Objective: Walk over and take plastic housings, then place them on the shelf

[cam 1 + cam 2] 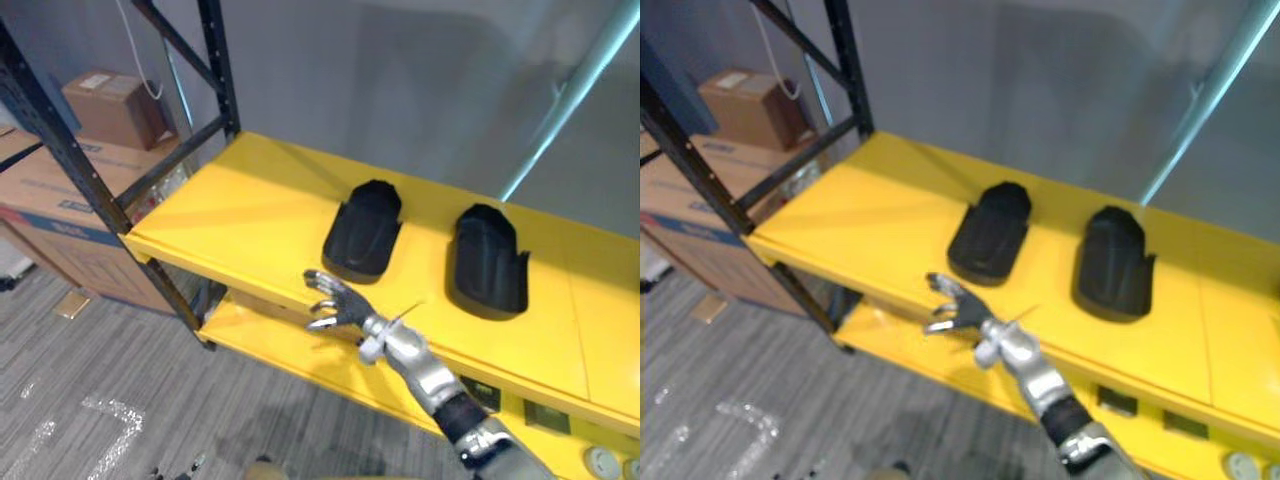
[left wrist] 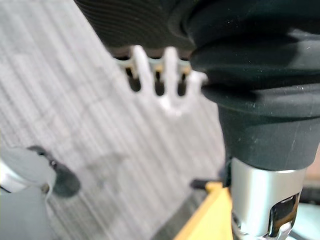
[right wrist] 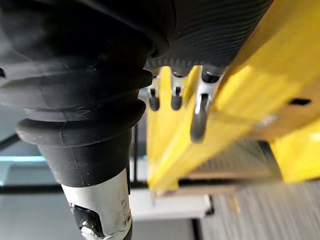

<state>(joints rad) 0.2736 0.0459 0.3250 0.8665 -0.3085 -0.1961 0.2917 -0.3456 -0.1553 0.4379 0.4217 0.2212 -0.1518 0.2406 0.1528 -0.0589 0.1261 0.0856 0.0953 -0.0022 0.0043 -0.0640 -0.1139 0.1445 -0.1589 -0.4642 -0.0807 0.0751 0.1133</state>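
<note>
Plastic housings (image 1: 364, 232), black, moulded and shell-shaped: two lie side by side and apart on the upper yellow metal shelf board (image 1: 230, 210). The left housing (image 1: 988, 232) and the right housing (image 1: 490, 258) each rest flat, well in from the front lip.

The right hand (image 1: 335, 300) sits at that front lip, near the left housing but not touching it. Its fingers (image 3: 199, 117) are spread and only lightly bent, with nothing in them. The left hand (image 2: 145, 70) shows over the grey striped carpet floor (image 1: 100, 380), fingers straight, likewise empty.

Assessment: both pieces appear placed, but the step in hand is most likely reaching the right hand in to the left housing. Recommended practice:
- Move the hand in over the lip to the left housing, keeping the fingers relaxed so none hooks the yellow edge.
- Do not sweep sideways across the board. The left housing is nearest and looks light enough to slide if brushed.
- Keep the arm off the lower yellow shelf board (image 1: 270, 345) and the black steel upright (image 1: 60, 150).
</note>
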